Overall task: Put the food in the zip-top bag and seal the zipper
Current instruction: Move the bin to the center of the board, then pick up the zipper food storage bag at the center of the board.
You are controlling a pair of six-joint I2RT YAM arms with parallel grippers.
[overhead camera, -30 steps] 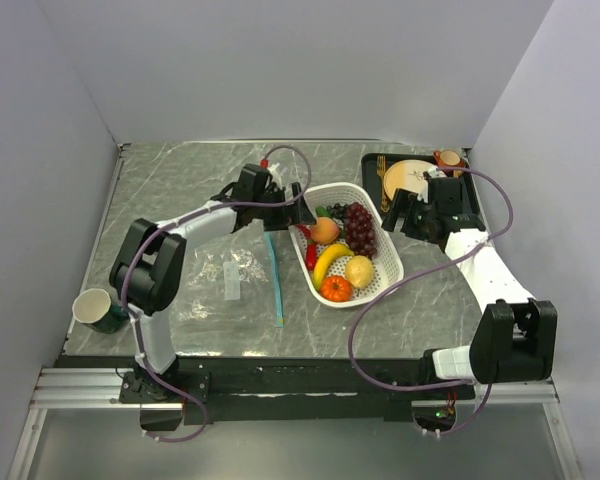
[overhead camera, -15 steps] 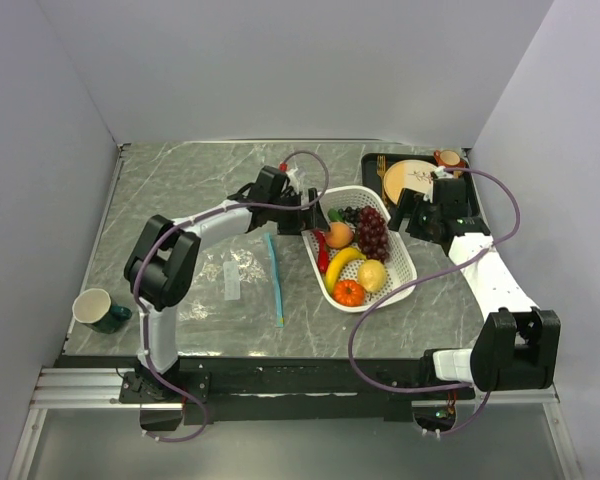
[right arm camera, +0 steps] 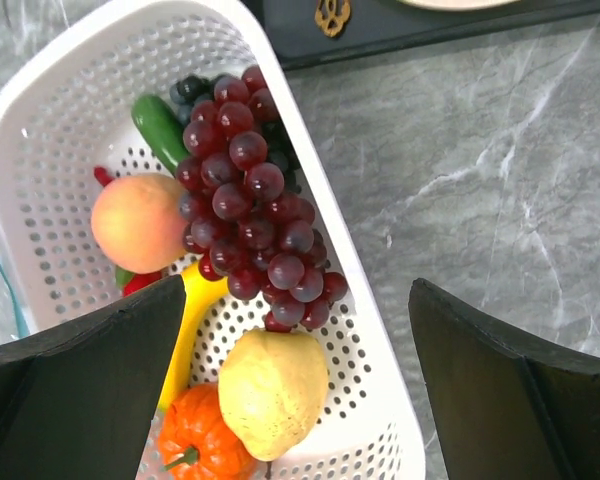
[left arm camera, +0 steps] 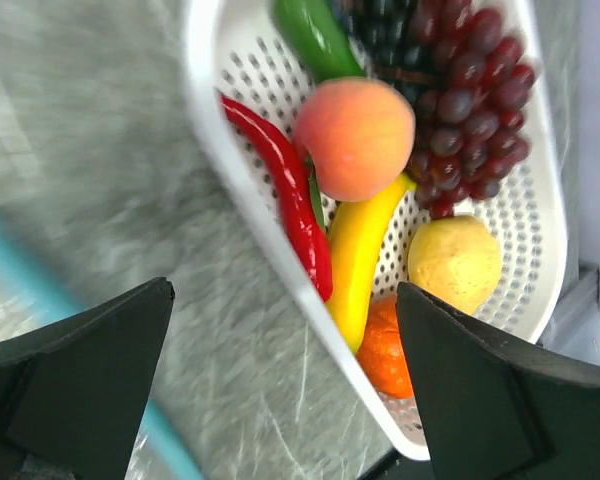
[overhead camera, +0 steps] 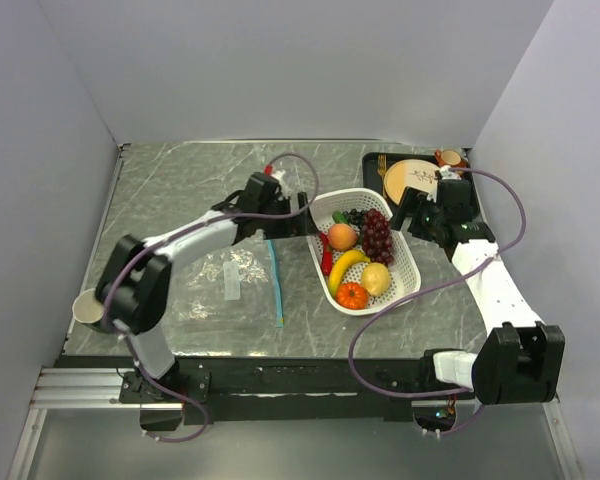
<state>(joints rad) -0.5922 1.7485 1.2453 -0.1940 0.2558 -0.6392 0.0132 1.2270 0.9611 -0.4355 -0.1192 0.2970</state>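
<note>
Hands first: the left hand (overhead camera: 302, 222) and the right hand (overhead camera: 400, 215) both gape wide and hold nothing. At the far left of the table (overhead camera: 180, 180) a green mug (overhead camera: 86, 306) stands near the front edge, partly hidden behind the left arm's elbow. Next comes the zip-top bag (overhead camera: 205, 290), lying flat on the table with its small white label (overhead camera: 231, 281) facing up. The zipper (overhead camera: 276, 285) runs front to back along the bag's right edge, just beside the basket. Beyond the far end of that strip the left hand reaches to the left rim of the white perforated basket (right arm camera: 70, 110). From its own blurred wrist view the rim passes between the spread fingers, though I cannot tell whether either one touches it. All the food sits in the basket. The red chili (left arm camera: 295, 215) lies along the left wall and the peach (right arm camera: 138, 222) sits beside it. The green piece (right arm camera: 160, 130) is at the far end, while the banana (right arm camera: 187, 330) slants toward the near end. The orange tomato (right arm camera: 202, 440) is nearest the arms, with the lemon (right arm camera: 273, 393) just to its right. The dark grapes (right arm camera: 250, 200) spread along the right wall. The right hand hovers just outside the basket's right rim, apart from it. Behind it, at the table's far right corner, a black tray (overhead camera: 372, 165) carries a beige plate (overhead camera: 408, 178) and an orange cup (overhead camera: 448, 158).
</note>
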